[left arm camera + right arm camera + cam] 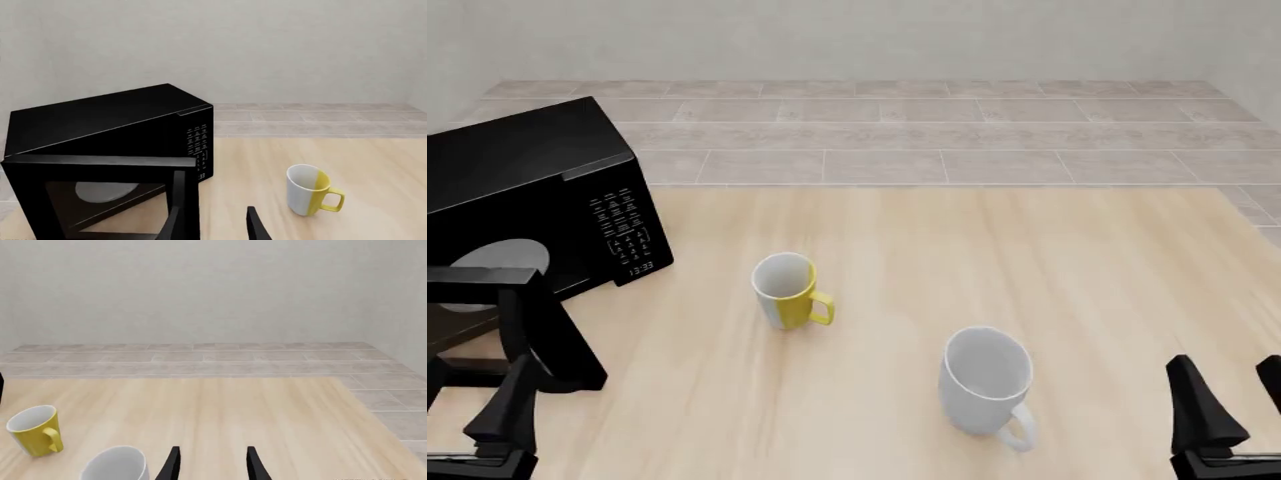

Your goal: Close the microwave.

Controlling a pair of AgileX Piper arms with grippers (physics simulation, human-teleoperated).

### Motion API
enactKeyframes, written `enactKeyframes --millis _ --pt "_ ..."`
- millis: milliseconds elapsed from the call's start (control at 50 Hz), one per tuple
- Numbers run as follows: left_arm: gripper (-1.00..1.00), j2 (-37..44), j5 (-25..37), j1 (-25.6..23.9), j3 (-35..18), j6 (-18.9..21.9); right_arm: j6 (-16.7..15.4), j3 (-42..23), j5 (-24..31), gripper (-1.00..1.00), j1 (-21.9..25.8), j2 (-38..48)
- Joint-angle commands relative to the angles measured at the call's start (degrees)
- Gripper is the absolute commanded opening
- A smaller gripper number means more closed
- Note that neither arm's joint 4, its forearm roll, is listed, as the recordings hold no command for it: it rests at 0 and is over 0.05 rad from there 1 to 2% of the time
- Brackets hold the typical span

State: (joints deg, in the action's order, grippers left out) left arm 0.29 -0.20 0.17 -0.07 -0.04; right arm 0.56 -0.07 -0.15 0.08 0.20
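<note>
Left wrist view puts the microwave just ahead of the spread, empty left fingers, its door swung open at one fingertip, perhaps touching. A glancing push might skid the oven along the counter. Inside sits a pale turntable plate; both mugs look empty.

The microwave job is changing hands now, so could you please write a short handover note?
Left gripper: open, empty, right by the door's free edge.
Right gripper: open, empty, low at the table's near right, away from everything.
Microwave: far left of the table, door swung open towards the arms, plate visible inside.
Yellow-and-white mug and white mug: upright, mid-table, clear of the door.
Done: nothing yet.
Left: push the door shut, probably with the left arm.
</note>
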Motion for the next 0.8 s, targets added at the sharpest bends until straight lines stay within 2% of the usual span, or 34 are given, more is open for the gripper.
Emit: enactKeyframes --millis 20,80,100,200,240,280,320,340,380,440,520,580,640,760,800 --pt "1.0 0.11 -0.24 0.39 -0.62 0.08 2.47 -0.65 -0.04 1.0 0.33 0.1" --pt "1.0 1.74 -2.45 1.08 0.01 0.68 1.09 -0.39 -0.3 1.0 0.89 0.01" --pt "1.0 5.77 -5.01 0.99 0.05 -0.06 1.17 -0.21 -0.37 1.0 0.91 0.1" --pt "1.0 10.51 -8.87 -0.22 0.04 0.07 0.4 0.07 0.34 1.0 1.59 0.22" --pt "1.0 13.23 -11.47 -0.4 0.0 0.28 1.26 0.03 -0.01 1.0 1.75 0.68" --pt "1.0 13.99 -12.98 1.24 0.01 2.42 0.56 0.04 -0.03 1.0 1.98 0.88" --pt "1.0 17.16 -15.24 0.81 -0.01 1.5 0.48 0.06 -0.1 1.0 2.0 1.17" --pt "1.0 23.63 -19.3 0.38 -0.04 -0.06 0.7 0.06 -0.1 1.0 2.18 1.3" --pt "1.0 26.29 -21.48 0.46 0.01 -0.15 0.76 0.06 -0.14 1.0 2.01 1.35" --pt "1.0 35.23 -27.83 0.3 0.02 0.71 1.94 0.07 -0.07 1.0 1.79 1.28" --pt "1.0 37.51 -29.01 0.97 -0.06 1.25 1.84 0.07 0.12 1.0 2.09 0.93" --pt "1.0 47.65 -34.04 1.32 -0.84 1.05 2.13 0.07 0.3 1.0 2.15 0.32" --pt "1.0 50.99 -34.71 0.99 -2.1 -0.93 2.13 0.07 0.23 1.0 2.23 0.35" --pt "1.0 53.95 -34.94 2.9 -3.58 0.14 2.18 0.07 0.06 1.0 2.49 0.26" --pt "1.0 52.84 -34.68 3.63 -3.6 2.0 2.22 0.07 0.07 1.0 2.53 0.14"
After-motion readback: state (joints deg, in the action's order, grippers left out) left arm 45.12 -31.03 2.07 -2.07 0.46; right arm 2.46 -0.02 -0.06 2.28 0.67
